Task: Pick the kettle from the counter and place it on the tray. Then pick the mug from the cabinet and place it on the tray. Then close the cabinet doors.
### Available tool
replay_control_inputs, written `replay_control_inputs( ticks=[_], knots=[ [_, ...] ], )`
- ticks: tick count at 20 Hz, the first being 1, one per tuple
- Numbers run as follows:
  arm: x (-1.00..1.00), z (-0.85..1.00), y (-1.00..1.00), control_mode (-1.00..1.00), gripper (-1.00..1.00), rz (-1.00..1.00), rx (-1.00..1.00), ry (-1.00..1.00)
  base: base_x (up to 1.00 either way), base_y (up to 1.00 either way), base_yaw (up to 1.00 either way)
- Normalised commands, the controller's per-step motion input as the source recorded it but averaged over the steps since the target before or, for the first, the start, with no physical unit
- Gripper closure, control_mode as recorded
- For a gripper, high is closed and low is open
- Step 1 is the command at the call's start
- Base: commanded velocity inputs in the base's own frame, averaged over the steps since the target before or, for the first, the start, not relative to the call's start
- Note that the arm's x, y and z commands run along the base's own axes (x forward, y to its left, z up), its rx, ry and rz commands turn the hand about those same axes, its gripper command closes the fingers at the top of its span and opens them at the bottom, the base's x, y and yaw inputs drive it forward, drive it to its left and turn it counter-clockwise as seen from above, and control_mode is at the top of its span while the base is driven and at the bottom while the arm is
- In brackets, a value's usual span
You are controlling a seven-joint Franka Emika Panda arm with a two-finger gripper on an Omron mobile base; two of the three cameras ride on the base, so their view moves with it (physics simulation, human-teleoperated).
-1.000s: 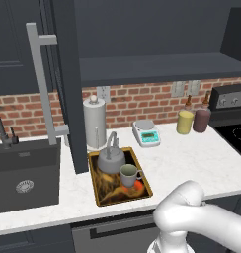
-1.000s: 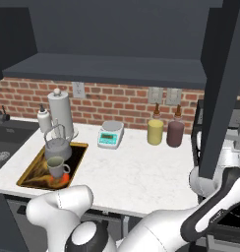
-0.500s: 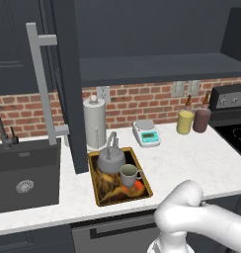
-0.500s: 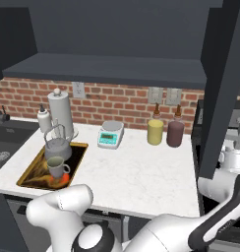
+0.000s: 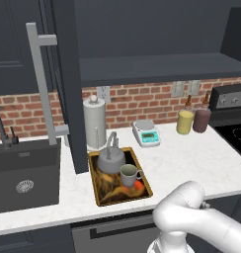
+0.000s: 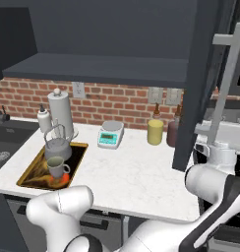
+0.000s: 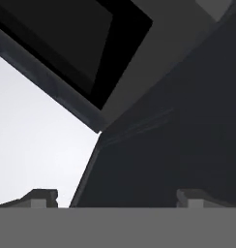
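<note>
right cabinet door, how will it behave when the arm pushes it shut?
Likely stiff: the door is a tall flat panel and should swing as one piece. It probably moves easiest pushed near its long bar handle. The open gripper faces a smooth dark panel, so contact may slide.

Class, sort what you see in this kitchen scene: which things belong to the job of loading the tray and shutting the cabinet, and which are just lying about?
Part of the job:
kettle
mug
tray
counter
cabinet
cabinet doors
gripper, jaws open

Just lying about:
white scale
yellow jar
maroon jar
tall grey cylinder
sink
</note>
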Motion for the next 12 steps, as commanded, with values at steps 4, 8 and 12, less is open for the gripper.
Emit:
replay_control_inputs(
  ticks=[4, 8, 12],
  knots=[
    [-0.22, 0.50, 0.75, -1.00, -1.00, 0.00, -0.11, -0.04, 0.00, 0.00, 0.00],
    [-0.27, 0.56, 0.70, -1.00, -1.00, 0.00, -0.13, 0.00, 0.00, 0.00, 0.00],
    [-0.36, 0.56, 0.51, -1.00, -1.00, -0.02, -0.15, 0.07, 0.00, 0.00, 0.00]
  ],
)
